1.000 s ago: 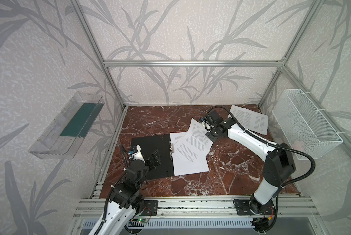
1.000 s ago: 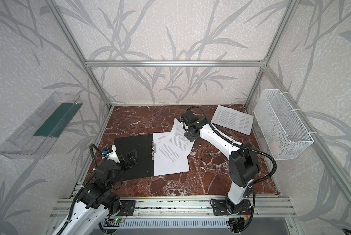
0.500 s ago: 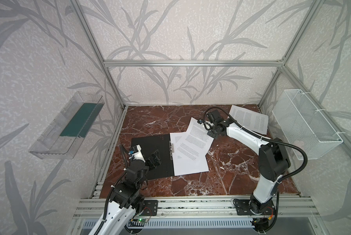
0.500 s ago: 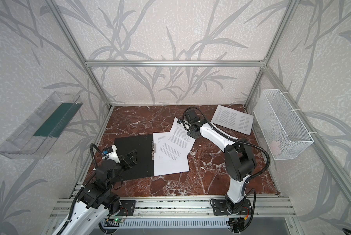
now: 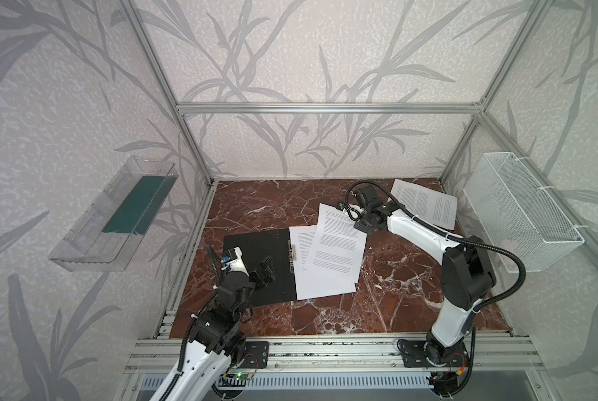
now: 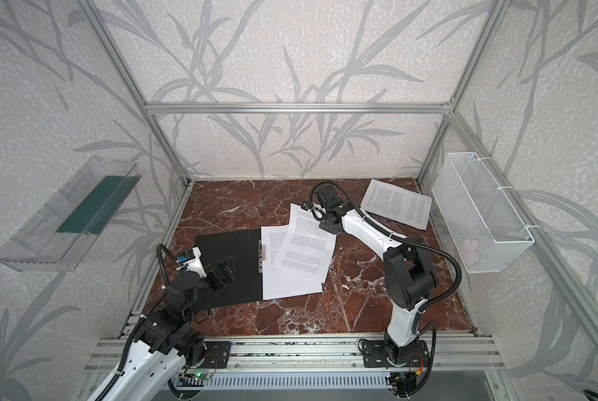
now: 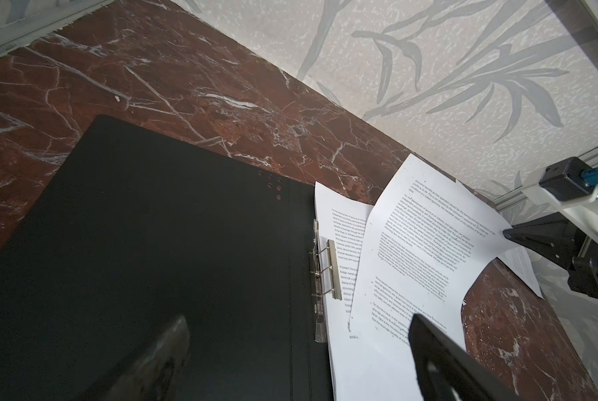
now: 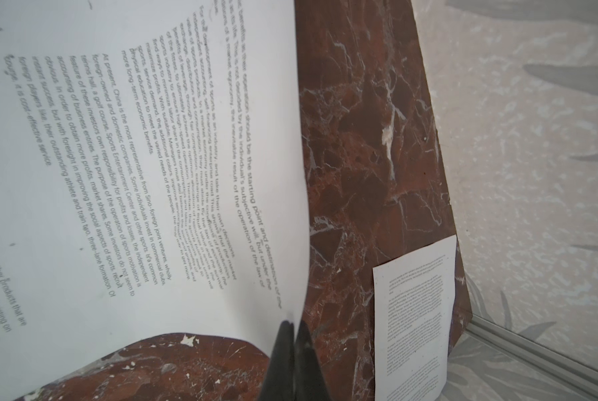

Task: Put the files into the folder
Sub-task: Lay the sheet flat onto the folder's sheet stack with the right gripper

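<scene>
pinching the far corner of the top sheet (image 8: 144,180), the right pincer (image 8: 292,326) has its black jaws pressed together on the paper's edge, as the right wrist view shows. that corner is lifted off the counter (image 5: 394,295) and the page curls up toward the pincer. its near part lies askew on the lower sheet (image 5: 320,283) and juts past it on the far and right sides, over bare marble. the lower sheet lies flat on the right half of the open folder (image 5: 255,250), its left margin at the metal clip bar (image 7: 334,270); whether the bar clamps it i cannot tell. the folder lies flat on the left of the counter, black inside facing up, its left half bare. the left pincer (image 5: 263,272) hangs just above that bare half, jaws spread wide and holding nothing. a third sheet (image 5: 424,205) lies flat in the far right corner of the counter, well apart from the folder. a clear tray (image 5: 110,222) hangs on the left wall and a white wire basket (image 5: 519,215) on the right wall.
</scene>
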You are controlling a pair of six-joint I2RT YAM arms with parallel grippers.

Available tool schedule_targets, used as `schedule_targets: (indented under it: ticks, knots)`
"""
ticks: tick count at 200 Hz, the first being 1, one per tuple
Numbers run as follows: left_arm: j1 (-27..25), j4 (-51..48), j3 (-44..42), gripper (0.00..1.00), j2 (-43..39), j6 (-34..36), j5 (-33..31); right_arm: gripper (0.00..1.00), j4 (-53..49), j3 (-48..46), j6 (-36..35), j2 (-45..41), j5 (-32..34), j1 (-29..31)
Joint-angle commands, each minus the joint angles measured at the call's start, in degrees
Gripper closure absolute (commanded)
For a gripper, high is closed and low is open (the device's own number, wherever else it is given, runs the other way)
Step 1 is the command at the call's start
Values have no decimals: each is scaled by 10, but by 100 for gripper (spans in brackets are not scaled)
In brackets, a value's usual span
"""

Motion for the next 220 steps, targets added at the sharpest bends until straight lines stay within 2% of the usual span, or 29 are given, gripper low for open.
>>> schedule_targets:
  ticks: [1, 65, 151, 220]
  knots:
    - [-1, 13, -5, 1, 0, 4, -2, 100, 22, -10, -28, -37, -48, 5]
    - [-2, 15, -7, 1, -2, 4, -2, 100, -15, 12, -26, -11, -112, 24]
    - [-2, 16, -7, 1, -5, 4, 1, 100, -160, 177, 84, 107, -70, 43]
    - [-2, 15, -9, 1, -10, 3, 2, 100, -187, 230, 137, 165, -70, 48]
